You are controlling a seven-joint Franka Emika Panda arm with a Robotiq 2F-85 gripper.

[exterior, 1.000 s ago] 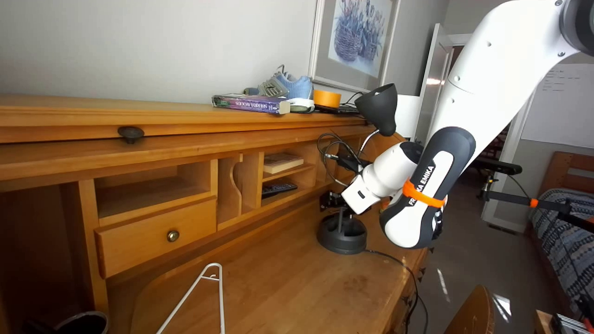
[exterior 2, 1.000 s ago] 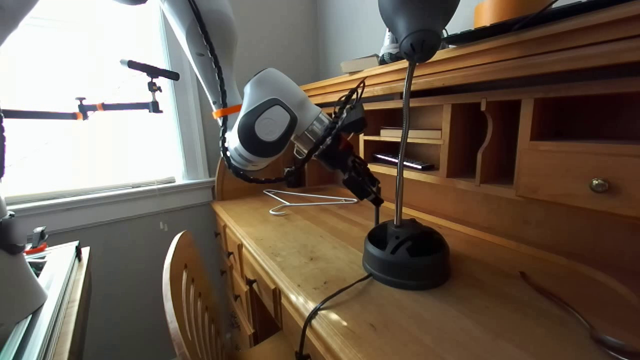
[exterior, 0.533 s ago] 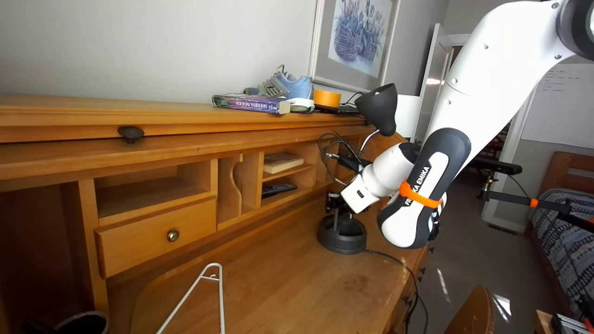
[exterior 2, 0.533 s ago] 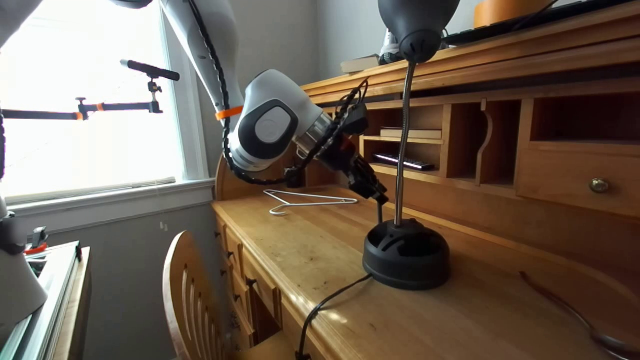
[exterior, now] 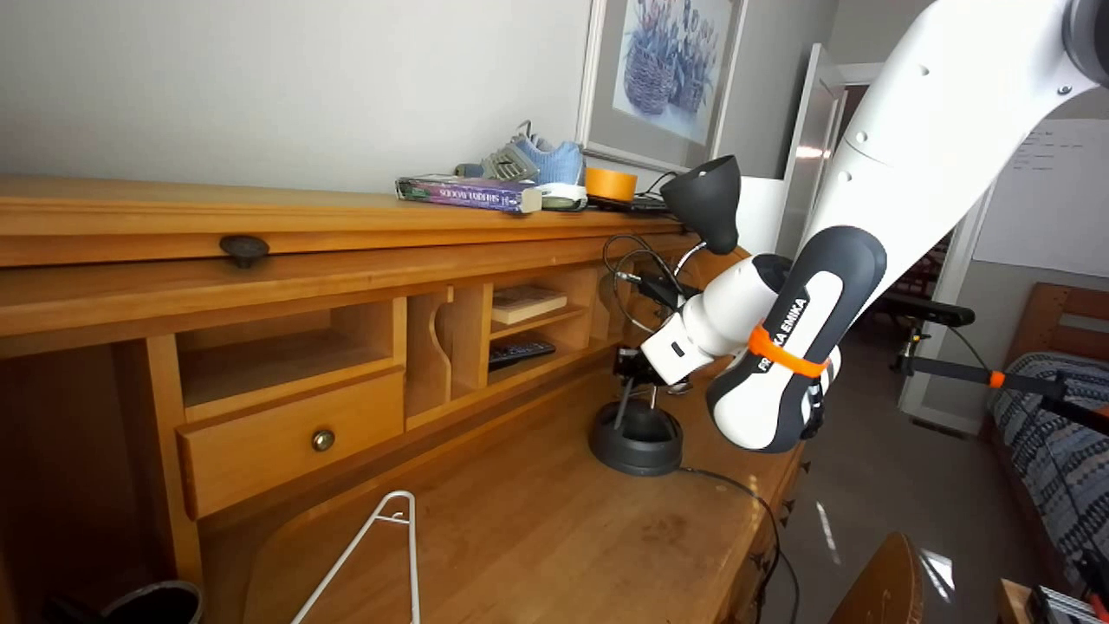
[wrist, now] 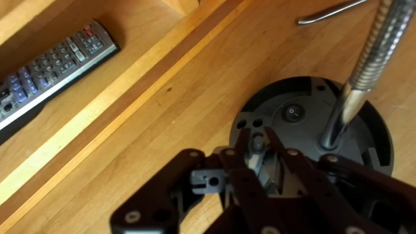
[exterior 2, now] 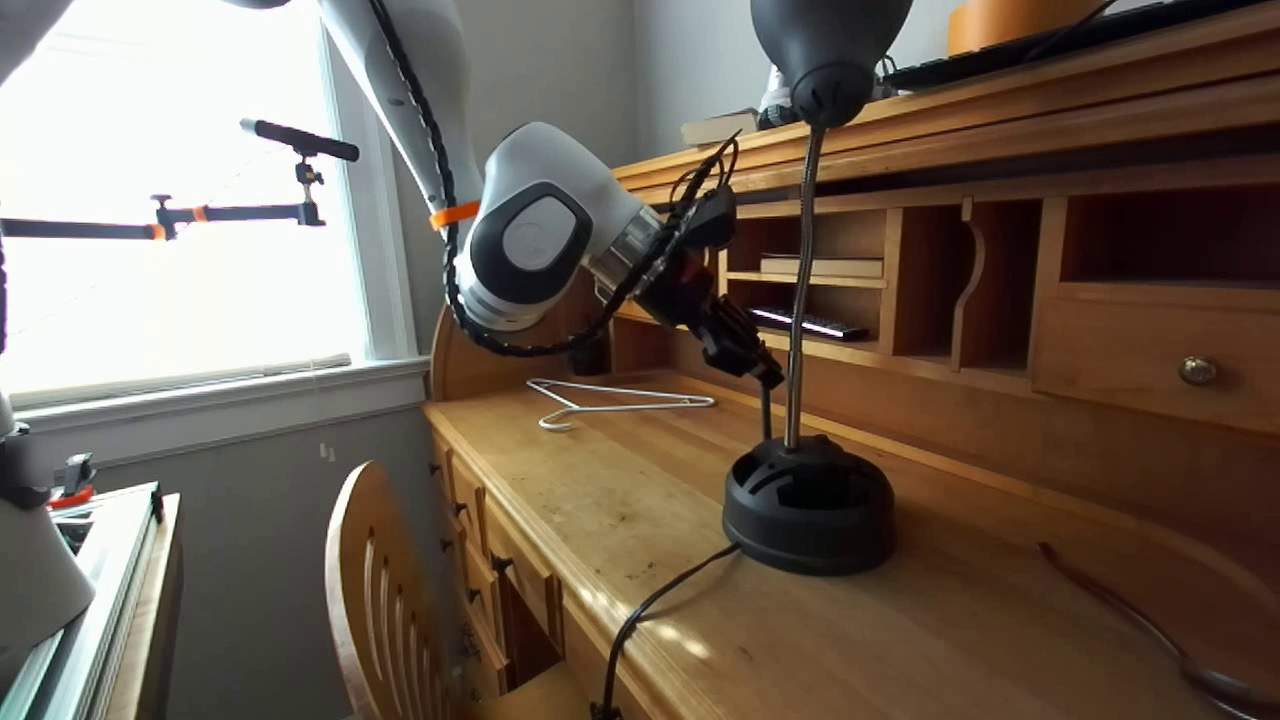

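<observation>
My gripper [wrist: 256, 138] is shut on a thin, dark pen-like stick [exterior 2: 766, 415], pinched near its top. In the wrist view the rounded top of the stick shows between the two fingertips. Its lower end goes down into the black round lamp base [exterior 2: 810, 530], which stands on the wooden desk. In an exterior view the stick looks upright; in an exterior view from elsewhere it leans, running from the gripper [exterior: 629, 366] to the base. Close beside it rises the metal lamp neck [wrist: 373, 58]. A power switch [wrist: 293, 113] sits on the base.
The lamp head [exterior: 706, 204] hangs above the wrist. The hutch shelves hold a remote control [wrist: 58, 68] and a book [exterior: 527, 303]. A white hanger [exterior 2: 620, 400], a lamp cord [exterior 2: 650, 605] and a thin curved metal utensil [exterior 2: 1120, 610] lie on the desk.
The fingers have closed on the stick. The gripper has risen slightly and moved a little toward the lamp neck. Lamp and base have shifted slightly.
</observation>
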